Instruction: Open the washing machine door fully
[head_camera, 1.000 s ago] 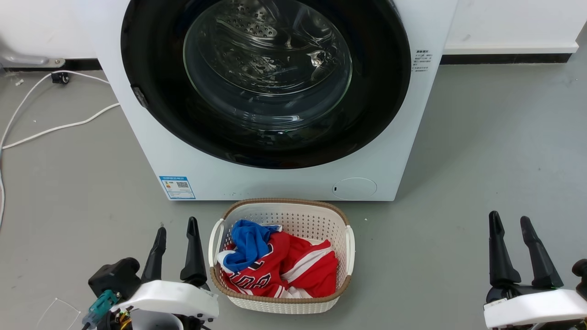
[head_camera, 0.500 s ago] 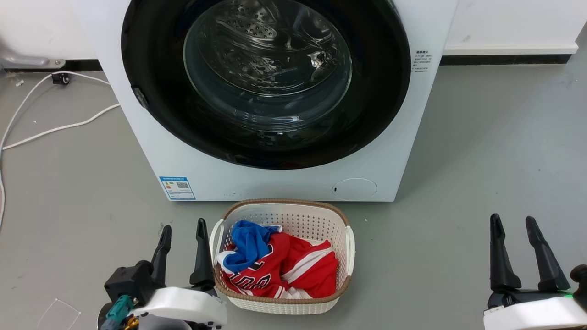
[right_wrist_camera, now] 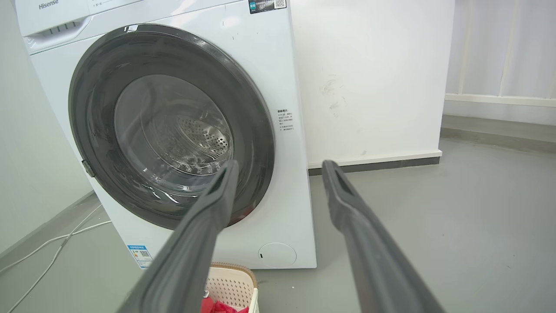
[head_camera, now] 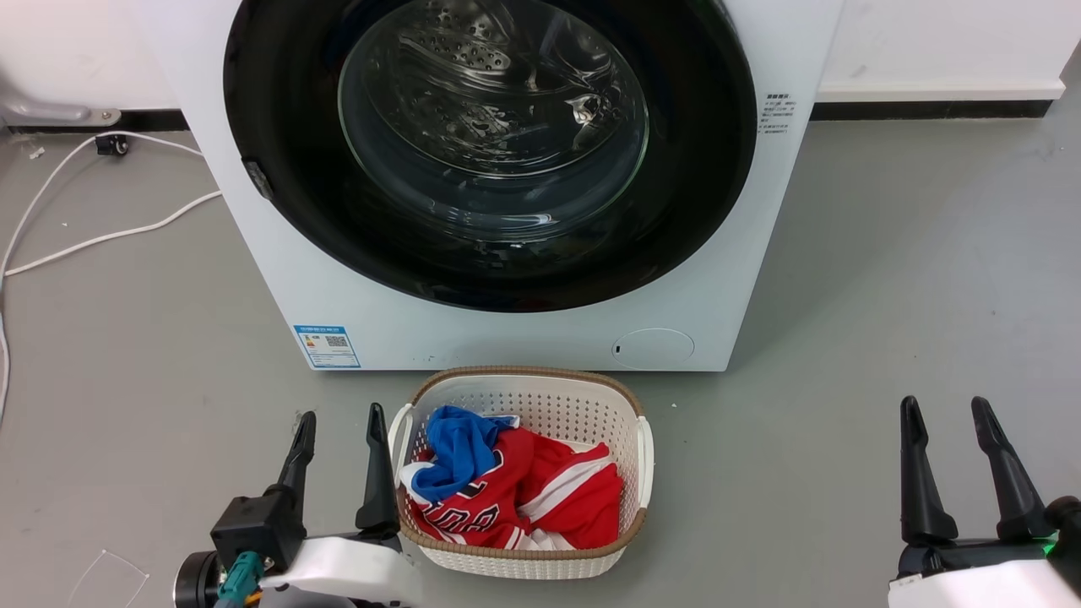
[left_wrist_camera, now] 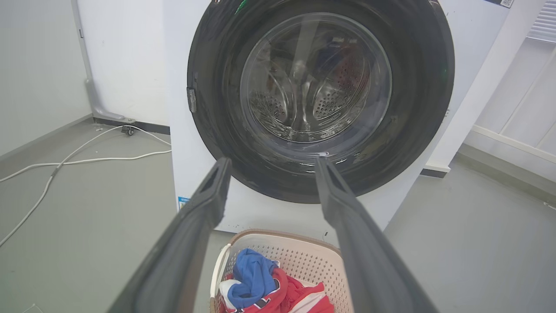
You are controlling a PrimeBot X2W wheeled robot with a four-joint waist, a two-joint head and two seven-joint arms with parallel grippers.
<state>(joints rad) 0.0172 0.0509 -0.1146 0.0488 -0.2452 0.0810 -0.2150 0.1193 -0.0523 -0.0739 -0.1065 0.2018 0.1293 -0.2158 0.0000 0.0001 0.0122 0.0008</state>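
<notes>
Glossy black, round and glass-bowled, the washing machine door (head_camera: 492,127) lies shut against the white boxy washing machine (head_camera: 507,338) at twelve o'clock in the head view. The left gripper (head_camera: 339,415) at seven o'clock and the right gripper (head_camera: 944,405) at five hover with fingers spread, holding nothing.
</notes>
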